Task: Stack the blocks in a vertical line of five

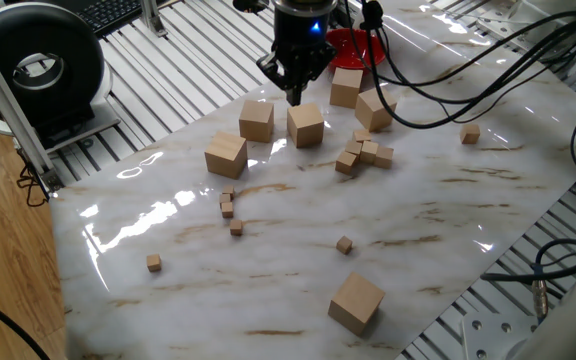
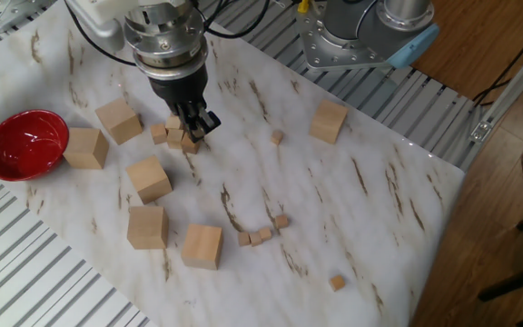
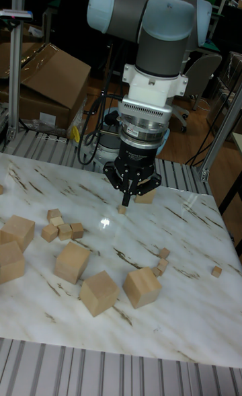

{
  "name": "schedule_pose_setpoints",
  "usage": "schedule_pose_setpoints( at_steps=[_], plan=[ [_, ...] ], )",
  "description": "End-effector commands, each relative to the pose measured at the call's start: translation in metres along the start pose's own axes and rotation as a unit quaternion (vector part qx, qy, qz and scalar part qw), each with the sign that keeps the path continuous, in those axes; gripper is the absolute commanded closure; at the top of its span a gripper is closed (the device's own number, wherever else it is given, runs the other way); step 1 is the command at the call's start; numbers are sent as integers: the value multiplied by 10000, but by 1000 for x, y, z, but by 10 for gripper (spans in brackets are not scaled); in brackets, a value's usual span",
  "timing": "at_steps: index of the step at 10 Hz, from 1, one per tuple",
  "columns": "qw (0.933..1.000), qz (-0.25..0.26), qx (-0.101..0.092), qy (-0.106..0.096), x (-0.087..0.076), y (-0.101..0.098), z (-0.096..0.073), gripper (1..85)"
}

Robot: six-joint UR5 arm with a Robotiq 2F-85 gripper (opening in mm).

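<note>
Gripper (image 1: pixel 294 95) hanging above marble table (image 1: pixel 448 215), fingers pinched together, grasping nothing — likely between picks. Blocks lying scattered, none stacked: nearest block (image 1: pixel 306 124) sitting just below the fingertips, far block (image 1: pixel 356 303) resting well apart — awaiting collection.

Light-tan blocks (image 1: pixel 306 124), red bowl (image 2: pixel 24 143), brown-veined white marble table (image 1: pixel 438 215)

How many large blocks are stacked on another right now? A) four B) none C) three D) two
B: every large block rests singly on the marble table, including the lone one at the far side, and the pincer is shut with nothing between its fingers.
</note>
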State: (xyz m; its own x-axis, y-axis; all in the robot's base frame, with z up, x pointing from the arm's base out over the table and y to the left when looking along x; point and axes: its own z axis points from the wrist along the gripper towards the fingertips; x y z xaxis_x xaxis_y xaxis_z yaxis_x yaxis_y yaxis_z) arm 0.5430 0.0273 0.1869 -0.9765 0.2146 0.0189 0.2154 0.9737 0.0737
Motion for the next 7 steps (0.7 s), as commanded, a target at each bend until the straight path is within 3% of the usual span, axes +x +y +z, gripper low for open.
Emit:
schedule_pose_setpoints(
  at_steps=[1,6,7],
  plan=[
    [10000,38,-55,-1,0,3,-1,847],
    [10000,-15,64,4,0,-3,-1,847],
    [9974,-406,580,114,5,-30,-3,847]
  ],
)
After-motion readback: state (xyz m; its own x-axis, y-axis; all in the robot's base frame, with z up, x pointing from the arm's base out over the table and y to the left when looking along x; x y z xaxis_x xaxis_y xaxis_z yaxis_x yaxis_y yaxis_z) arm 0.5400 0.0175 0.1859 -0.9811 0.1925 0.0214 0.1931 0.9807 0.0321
